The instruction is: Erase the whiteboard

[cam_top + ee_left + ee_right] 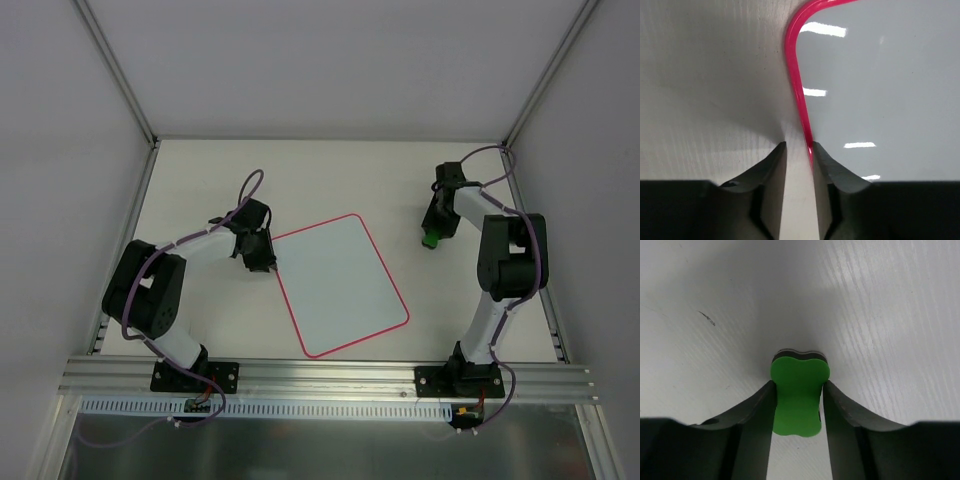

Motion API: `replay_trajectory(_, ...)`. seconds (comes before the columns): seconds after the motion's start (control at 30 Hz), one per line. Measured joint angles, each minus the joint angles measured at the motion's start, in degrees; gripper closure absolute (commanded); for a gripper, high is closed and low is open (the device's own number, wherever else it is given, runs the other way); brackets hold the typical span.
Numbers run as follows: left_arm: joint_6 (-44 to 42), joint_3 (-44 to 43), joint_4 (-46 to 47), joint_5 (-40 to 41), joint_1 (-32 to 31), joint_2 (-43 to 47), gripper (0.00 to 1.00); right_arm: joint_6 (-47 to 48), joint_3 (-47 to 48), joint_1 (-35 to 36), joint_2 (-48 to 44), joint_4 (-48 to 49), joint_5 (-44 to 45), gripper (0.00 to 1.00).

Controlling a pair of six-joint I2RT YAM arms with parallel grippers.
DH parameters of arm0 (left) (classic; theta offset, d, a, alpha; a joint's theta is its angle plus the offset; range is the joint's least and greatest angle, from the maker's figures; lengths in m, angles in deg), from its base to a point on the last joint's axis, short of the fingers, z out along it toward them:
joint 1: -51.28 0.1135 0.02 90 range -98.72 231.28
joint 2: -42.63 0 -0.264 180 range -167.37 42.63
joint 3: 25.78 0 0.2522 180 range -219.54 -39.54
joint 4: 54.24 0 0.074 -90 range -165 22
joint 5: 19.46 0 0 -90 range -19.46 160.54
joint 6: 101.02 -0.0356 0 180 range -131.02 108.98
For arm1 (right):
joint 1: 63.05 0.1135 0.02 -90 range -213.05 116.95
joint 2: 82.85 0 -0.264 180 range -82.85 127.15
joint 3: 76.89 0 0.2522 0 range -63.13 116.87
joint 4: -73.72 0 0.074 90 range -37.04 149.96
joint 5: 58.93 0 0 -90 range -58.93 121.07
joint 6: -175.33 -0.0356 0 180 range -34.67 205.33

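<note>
Green block (796, 395) sat clamped in the right tool (798, 384), right of the whiteboard (340, 285) lying centrally on the surface (200, 190). I saw no pen marks — erasing looked done. The left tool (798, 146), parted a slit and empty, sat at the board's far-left rim.

Bright even overhead light; lamp glare streaks on whiteboard (890, 115); soft shadows.

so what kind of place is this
Probably a lab robot test cell: a white table walled by plain panels, left arm and right arm bolted to a metal rail, the right hand shut on a green block, and a whiteboard.
</note>
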Motion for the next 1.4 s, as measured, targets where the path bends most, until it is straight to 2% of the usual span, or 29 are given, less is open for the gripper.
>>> replay_trajectory(0.03, -0.02, 0.00, -0.66, 0.02, 0.00, 0.17, 0.60, 0.00, 0.00, 0.00, -0.04, 0.00, -0.04, 0.41)
replay_trajectory(0.13, -0.44, -0.04, -2.47, 0.35, 0.00, 1.55, 0.43, -0.13, -0.33, 0.00, -0.50, -0.13, -0.09, 0.24)
replay_trajectory(0.17, -0.59, -0.26, -3.17, 0.59, 0.00, 2.32, 0.33, 0.13, -0.63, 0.00, -1.07, -0.22, -0.07, 0.16)
replay_trajectory(0.23, -1.20, -1.44, -4.66, 1.22, 0.00, 3.78, 0.22, 0.33, -1.33, 0.00, -3.26, -0.66, -0.07, 0.06)
replay_trajectory(0.33, -1.99, -4.39, -6.51, 1.77, 0.00, 6.36, 0.02, 1.11, -1.55, 0.00, -8.70, -1.97, 0.04, 0.01)
replay_trajectory(0.6, -6.34, -12.68, -11.91, 9.55, 0.00, 22.58, 0.01, 6.51, -0.22, -0.02, -32.06, -4.28, 2.10, 0.01)
replay_trajectory(0.87, -15.82, -20.04, -15.63, 21.90, 0.00, 40.72, 0.01, 14.67, 3.28, -0.04, -54.01, -5.64, 4.87, 0.01)
replay_trajectory(1.13, -23.91, -26.58, -17.51, 31.30, 0.00, 54.25, 0.01, 19.26, 5.31, 1.38, -67.36, -6.23, 5.16, 0.01)
replay_trajectory(1.4, -27.67, -28.00, -18.60, 35.30, 0.00, 61.40, 0.01, 22.75, 5.53, 5.07, -72.76, -6.51, 7.54, 0.01)
